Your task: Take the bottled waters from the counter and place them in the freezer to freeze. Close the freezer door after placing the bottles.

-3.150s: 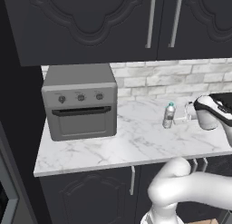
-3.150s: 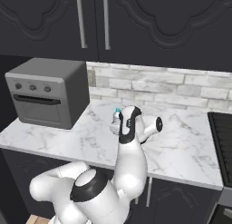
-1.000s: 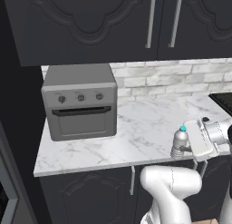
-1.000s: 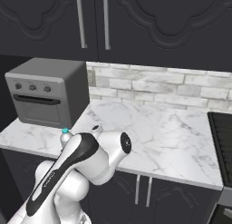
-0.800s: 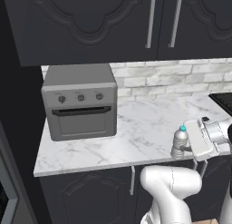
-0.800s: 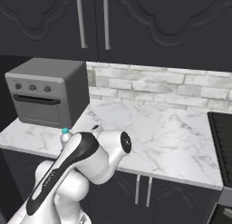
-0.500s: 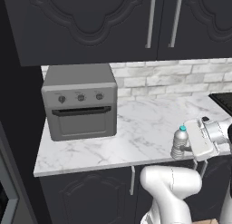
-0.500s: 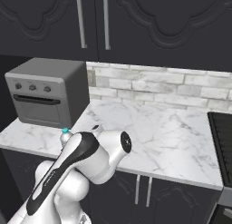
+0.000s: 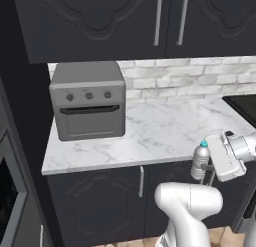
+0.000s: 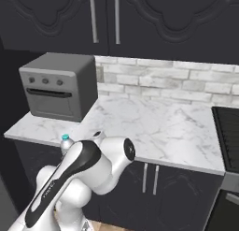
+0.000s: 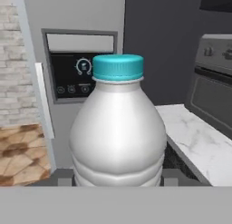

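Left base view: I see the counter with the toaster oven standing at its left end, higher and slightly smaller than half a second and a full second ago; the whole scene has shifted in that interval, so the base is moving while the arm is holding its pose. Against the picture from three seconds ago, the bottle no longer stands on the marble near the wall but hangs in front of the counter's edge, off the slab. I judge the pick-up finished and the carry toward the freezer already under way.

The gripper has its jaws pinched on the bottle, which stays upright, teal cap on top.

Hand view: the bottle sits close to the lens; behind it I make out a grey fridge door with a dark dispenser panel, the freezer's, standing open.

Hidden or unclear: I cannot find the second bottle on the counter. In the right base view the arm covers all of the bottle but its cap and shoulder, and the fingertips are masked by the bottle.
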### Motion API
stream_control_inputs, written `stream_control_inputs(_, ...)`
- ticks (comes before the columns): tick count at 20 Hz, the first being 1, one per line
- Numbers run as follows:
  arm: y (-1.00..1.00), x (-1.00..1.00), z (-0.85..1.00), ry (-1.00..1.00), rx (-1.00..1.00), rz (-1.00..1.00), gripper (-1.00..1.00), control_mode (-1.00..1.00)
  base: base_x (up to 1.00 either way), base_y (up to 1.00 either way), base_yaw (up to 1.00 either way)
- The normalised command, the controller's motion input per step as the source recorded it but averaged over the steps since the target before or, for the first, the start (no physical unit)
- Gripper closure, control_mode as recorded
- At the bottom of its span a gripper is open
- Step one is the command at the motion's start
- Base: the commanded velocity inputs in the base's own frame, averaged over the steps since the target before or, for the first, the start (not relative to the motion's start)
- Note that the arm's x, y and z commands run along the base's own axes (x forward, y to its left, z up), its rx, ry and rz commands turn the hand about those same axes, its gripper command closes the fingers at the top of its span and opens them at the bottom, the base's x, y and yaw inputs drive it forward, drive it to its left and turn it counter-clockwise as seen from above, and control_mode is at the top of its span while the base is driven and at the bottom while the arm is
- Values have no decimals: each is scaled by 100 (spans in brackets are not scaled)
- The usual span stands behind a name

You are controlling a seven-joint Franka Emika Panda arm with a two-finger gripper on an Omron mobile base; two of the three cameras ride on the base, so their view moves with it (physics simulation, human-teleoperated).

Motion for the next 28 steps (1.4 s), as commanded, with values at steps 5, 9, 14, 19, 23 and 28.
stream_control_inputs(5, 0, 0, 0, 0, 0, 0, 100, 100, -71, 22, 2)
stream_control_inputs(9, 0, 0, 0, 0, 0, 0, 100, 100, -65, 36, 6)
stream_control_inputs(14, 0, 0, 0, 0, 0, 0, 100, 100, -59, 41, 6)
stream_control_inputs(19, 0, 0, 0, 0, 0, 0, 100, 100, -65, 50, 9)
stream_control_inputs(23, 0, 0, 0, 0, 0, 0, 100, 100, -76, 42, 11)
stream_control_inputs(28, 0, 0, 0, 0, 0, 0, 100, 100, -55, 54, 12)
